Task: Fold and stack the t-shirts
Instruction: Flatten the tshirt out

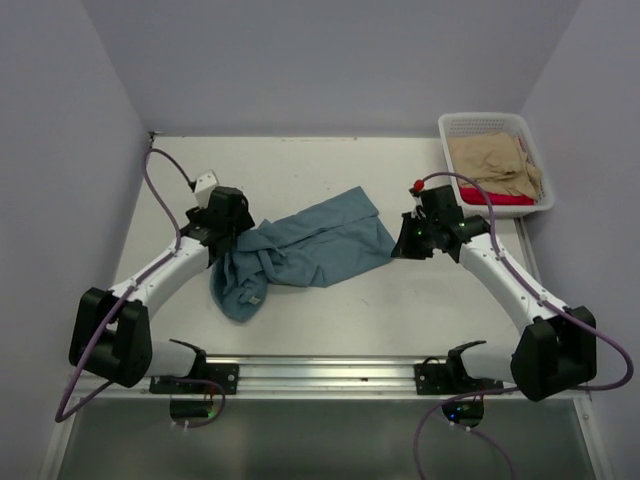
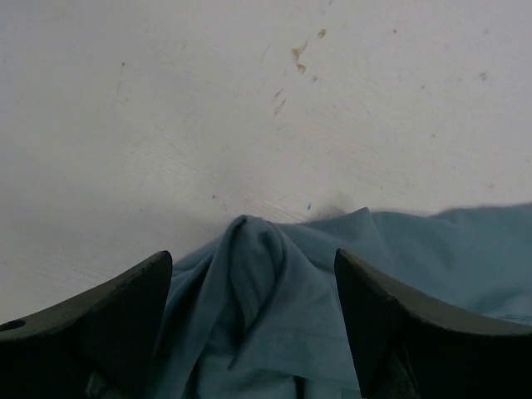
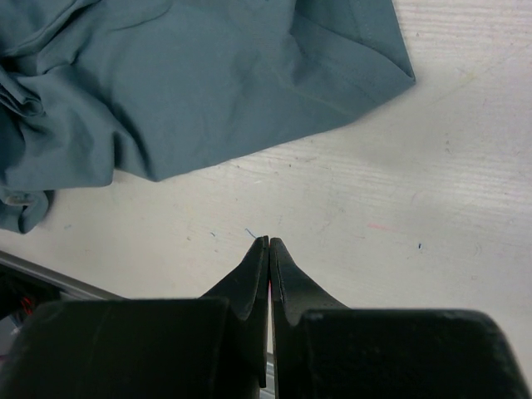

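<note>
A crumpled teal-blue t-shirt (image 1: 310, 245) lies on the white table (image 1: 330, 300) between the arms. My left gripper (image 1: 228, 228) is at the shirt's left end. In the left wrist view its jaws stand wide apart (image 2: 253, 256) with a raised fold of the shirt (image 2: 274, 291) between them, not pinched. My right gripper (image 1: 405, 240) hovers just right of the shirt's right edge. In the right wrist view it is shut and empty (image 3: 268, 241) over bare table, and the shirt's hem (image 3: 191, 83) lies ahead of it.
A white basket (image 1: 447, 125) stands at the back right corner, holding a tan garment (image 1: 495, 165) over a red one (image 1: 495, 197). A metal rail (image 1: 330, 372) runs along the near edge. Walls close in the table on the left, back and right.
</note>
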You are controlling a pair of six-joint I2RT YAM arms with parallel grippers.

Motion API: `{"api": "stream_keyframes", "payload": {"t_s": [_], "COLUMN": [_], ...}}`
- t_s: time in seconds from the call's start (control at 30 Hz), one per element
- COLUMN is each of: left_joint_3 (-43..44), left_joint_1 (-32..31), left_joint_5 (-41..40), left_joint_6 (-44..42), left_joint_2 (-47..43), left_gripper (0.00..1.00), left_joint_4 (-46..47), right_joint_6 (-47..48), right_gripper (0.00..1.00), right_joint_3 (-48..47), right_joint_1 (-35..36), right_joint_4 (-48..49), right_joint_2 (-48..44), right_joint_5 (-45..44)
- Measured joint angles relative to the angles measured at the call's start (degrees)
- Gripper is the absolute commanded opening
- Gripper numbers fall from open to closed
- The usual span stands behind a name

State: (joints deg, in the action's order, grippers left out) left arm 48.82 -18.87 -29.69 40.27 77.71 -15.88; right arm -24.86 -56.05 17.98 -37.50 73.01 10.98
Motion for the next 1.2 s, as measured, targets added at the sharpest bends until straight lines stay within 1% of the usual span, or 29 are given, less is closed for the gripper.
{"api": "stream_keyframes", "payload": {"t_s": [0.17, 0.4, 0.63, 0.7, 0.83, 1.07, 1.2], "left_joint_3": [-0.1, -2.2, -4.7, -5.0, -5.2, -5.6, -5.6], "left_joint_1": [0.0, 0.0, 0.0, 0.0, 0.0, 0.0, 0.0], "left_joint_5": [4.4, 14.3, 22.4, 23.7, 23.6, 20.1, 19.1], "left_joint_6": [-1.0, -2.0, -1.6, -1.4, -1.3, -1.5, -1.8], "left_joint_2": [-5.6, -13.3, -13.8, -13.2, -12.2, -11.8, -10.0], "left_gripper": [0.82, 0.78, 0.72, 0.71, 0.69, 0.68, 0.67], "left_joint_4": [0.4, 0.4, 0.2, -0.1, -0.9, -3.3, -3.5], "right_joint_6": [0.0, 0.0, 0.0, 0.0, 0.0, 0.0, 0.0], "right_gripper": [0.00, 0.00, 0.00, 0.00, 0.00, 0.00, 0.00], "right_joint_3": [0.6, 0.6, 0.6, 0.6, 0.8, 1.1, 1.1], "right_joint_1": [0.0, 0.0, 0.0, 0.0, 0.0, 0.0, 0.0], "right_joint_4": [0.7, 1.8, 2.1, 2.1, 2.2, 2.4, 2.4], "right_joint_2": [1.3, 3.1, 3.5, 3.5, 3.5, 3.5, 3.5], "right_joint_5": [0.0, 0.1, 0.1, 0.1, 0.1, 0.2, 0.3]}}
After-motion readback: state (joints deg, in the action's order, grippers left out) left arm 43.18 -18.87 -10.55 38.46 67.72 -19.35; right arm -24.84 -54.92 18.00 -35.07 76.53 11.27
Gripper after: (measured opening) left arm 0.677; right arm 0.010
